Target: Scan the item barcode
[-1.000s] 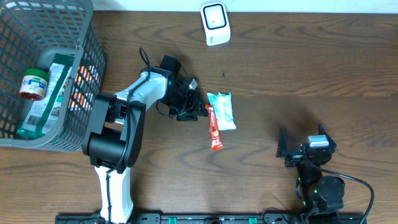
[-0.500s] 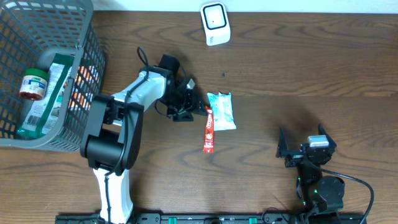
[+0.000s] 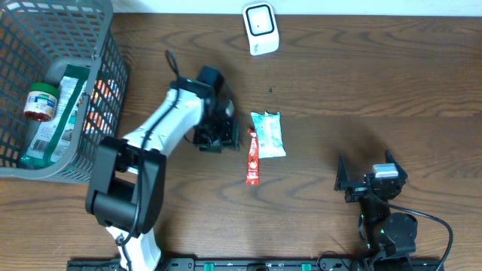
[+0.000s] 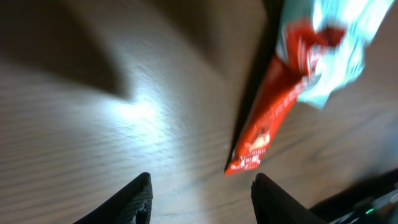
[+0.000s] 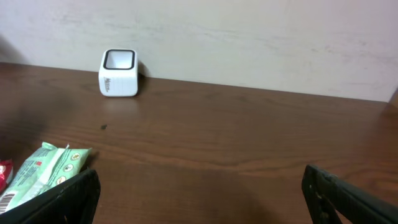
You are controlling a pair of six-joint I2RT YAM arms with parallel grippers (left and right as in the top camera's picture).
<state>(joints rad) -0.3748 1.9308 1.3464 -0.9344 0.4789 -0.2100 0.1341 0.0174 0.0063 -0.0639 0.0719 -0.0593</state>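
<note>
hovering over brown wooden counter [image 3: 339, 90], left end effector [image 4: 202, 199] released, empty, robot-side left of white box-shaped scanner [image 3: 260, 28]. narrow red sachet [image 3: 254, 156] flat on counter robot-side of scanner, touching pale green packet [image 3: 269, 133]. right end effector [image 5: 199, 193] released, empty, robot-side right of scanner.

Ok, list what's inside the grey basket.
The basket holds a small jar with a green lid, beside a long green packet. Something orange shows through the mesh wall. Whatever lies beneath these is covered.
</note>
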